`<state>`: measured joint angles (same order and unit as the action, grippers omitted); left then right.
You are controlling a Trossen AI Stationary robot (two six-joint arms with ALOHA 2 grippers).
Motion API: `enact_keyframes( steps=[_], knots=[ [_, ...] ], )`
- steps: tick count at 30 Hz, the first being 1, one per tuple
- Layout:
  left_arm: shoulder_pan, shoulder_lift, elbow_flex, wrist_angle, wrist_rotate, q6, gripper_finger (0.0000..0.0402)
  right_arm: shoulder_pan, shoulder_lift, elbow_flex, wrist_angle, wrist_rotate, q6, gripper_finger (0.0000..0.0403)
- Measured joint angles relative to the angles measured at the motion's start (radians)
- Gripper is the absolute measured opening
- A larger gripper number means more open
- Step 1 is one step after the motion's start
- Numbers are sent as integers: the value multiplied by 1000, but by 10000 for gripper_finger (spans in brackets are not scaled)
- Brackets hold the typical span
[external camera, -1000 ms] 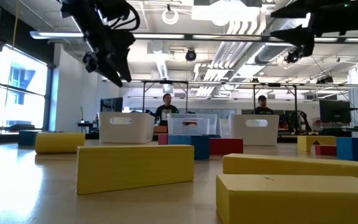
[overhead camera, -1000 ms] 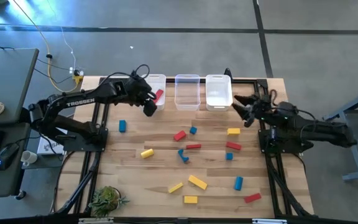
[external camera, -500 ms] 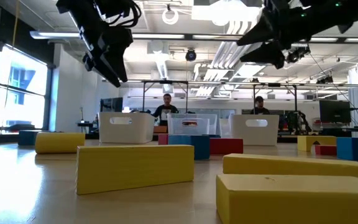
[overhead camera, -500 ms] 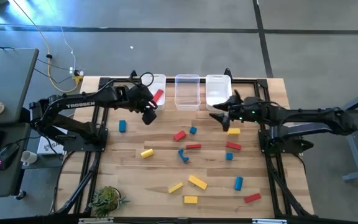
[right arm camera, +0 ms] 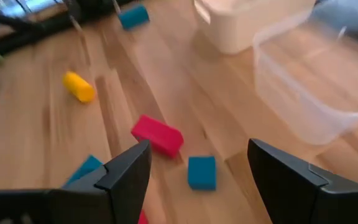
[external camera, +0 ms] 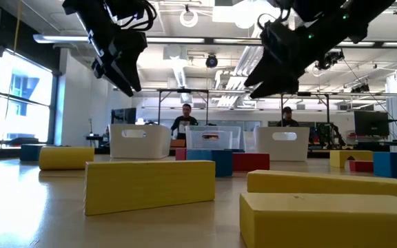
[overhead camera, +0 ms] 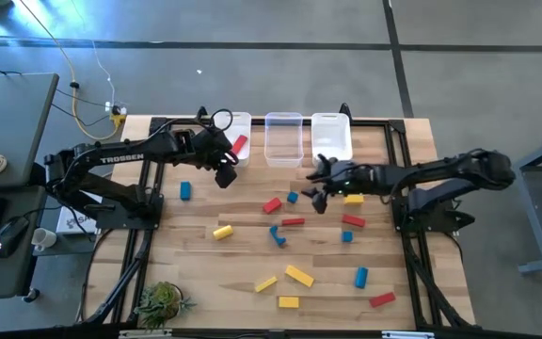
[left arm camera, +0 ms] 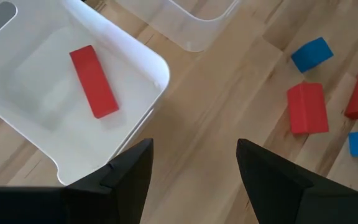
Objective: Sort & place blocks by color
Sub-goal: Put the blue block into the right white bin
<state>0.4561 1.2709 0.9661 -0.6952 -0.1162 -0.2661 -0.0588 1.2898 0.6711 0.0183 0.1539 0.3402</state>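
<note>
A red bar [left arm camera: 93,81] in the white bin [left arm camera: 138,59] is seen in the left wrist view and the high view. The right gripper [overhead camera: 320,187], jaws apart, has been moved over a small blue cube [right arm camera: 201,172]. The left gripper [overhead camera: 224,168] is also held apart.

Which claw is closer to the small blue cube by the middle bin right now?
Right. The right claw hangs open just beside the blue cube; the left claw, open and empty, sits farther off by the left bin.
</note>
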Motion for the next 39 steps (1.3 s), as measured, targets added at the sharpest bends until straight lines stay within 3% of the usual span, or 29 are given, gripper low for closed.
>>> enact_keyframes(
  steps=[18,32,36,39],
  knots=[
    [0,0,0,0,0,0,220,7,371,126,8,47,-8,255],
    [0,0,0,2,0,-1,220,7,479,153,6,57,14,253],
    [0,0,0,2,0,-2,220,7,491,153,8,59,39,229],
    [0,0,0,2,0,-3,220,7,499,153,7,56,44,189]
  ],
)
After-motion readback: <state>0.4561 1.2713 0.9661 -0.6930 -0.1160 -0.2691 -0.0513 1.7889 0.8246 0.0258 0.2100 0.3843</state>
